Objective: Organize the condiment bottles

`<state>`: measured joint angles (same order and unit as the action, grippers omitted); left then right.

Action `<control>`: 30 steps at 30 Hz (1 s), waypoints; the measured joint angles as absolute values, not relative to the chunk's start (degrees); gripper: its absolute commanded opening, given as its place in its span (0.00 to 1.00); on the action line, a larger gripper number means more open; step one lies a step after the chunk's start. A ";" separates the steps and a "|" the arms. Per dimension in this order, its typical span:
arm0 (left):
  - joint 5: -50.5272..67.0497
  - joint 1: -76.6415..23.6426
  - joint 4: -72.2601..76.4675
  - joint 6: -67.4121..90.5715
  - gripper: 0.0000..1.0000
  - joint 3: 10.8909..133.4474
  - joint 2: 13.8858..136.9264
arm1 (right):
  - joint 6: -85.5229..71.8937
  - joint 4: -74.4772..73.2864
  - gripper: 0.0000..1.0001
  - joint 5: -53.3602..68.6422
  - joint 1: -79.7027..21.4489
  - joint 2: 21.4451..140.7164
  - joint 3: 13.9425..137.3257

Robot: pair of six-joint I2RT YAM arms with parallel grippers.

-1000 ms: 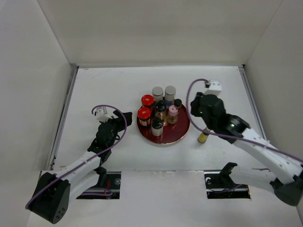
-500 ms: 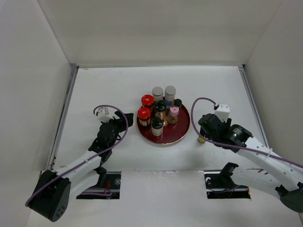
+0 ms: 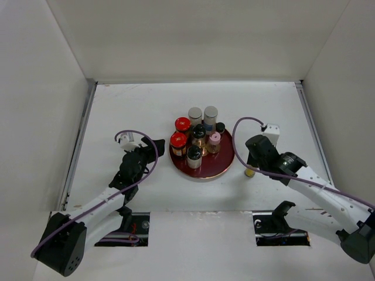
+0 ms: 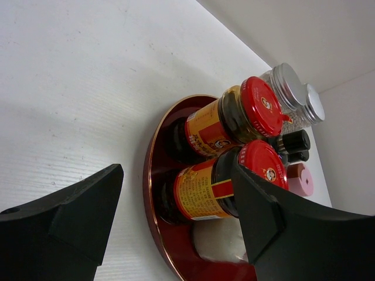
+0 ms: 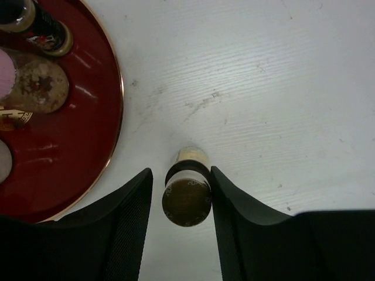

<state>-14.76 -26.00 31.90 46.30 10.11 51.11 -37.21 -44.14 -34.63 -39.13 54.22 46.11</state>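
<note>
Several condiment bottles stand on the round dark-red tray (image 3: 222, 165): two silver-capped jars (image 3: 203, 112), two red-capped jars (image 3: 180, 132), black-capped ones (image 3: 199, 130) and a pink-capped one (image 3: 215, 137). A small yellow-bodied bottle (image 3: 250, 172) with a dark cap stands alone on the table just right of the tray. My right gripper (image 5: 181, 205) is open and straddles this bottle (image 5: 187, 196); a gap shows on its left side. My left gripper (image 4: 176, 175) is open and empty at the tray's left rim (image 4: 151, 175), facing the nearer red-capped jar (image 4: 202, 190).
The tray's gold-edged rim (image 5: 114, 117) lies a short way left of the yellow bottle. White walls enclose the table on the left, back and right. The arm bases sit at the near edge.
My right gripper has come down and toward the near edge, from above the tray's right side to around the yellow bottle. My left arm has barely moved.
</note>
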 measured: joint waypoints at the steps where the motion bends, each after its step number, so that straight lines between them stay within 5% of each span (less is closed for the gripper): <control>1: -14.76 -25.96 31.90 46.30 0.74 10.11 51.13 | -36.91 -43.90 0.41 -34.41 -39.05 54.48 46.02; 5: -14.76 -25.93 31.92 46.30 0.74 10.11 51.68 | -35.92 -42.94 0.32 -33.85 -38.76 54.85 46.02; 17: -14.90 -26.02 32.10 46.30 0.74 10.11 53.69 | -30.81 -42.13 0.31 -33.63 -39.42 53.12 56.82; 30: -15.53 -25.54 32.40 46.26 0.74 10.11 53.32 | -25.52 -26.41 0.30 -27.14 -39.44 69.65 58.76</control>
<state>-15.53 -25.54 32.40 46.26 10.11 53.32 -25.52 -26.41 -27.14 -39.44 69.65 58.76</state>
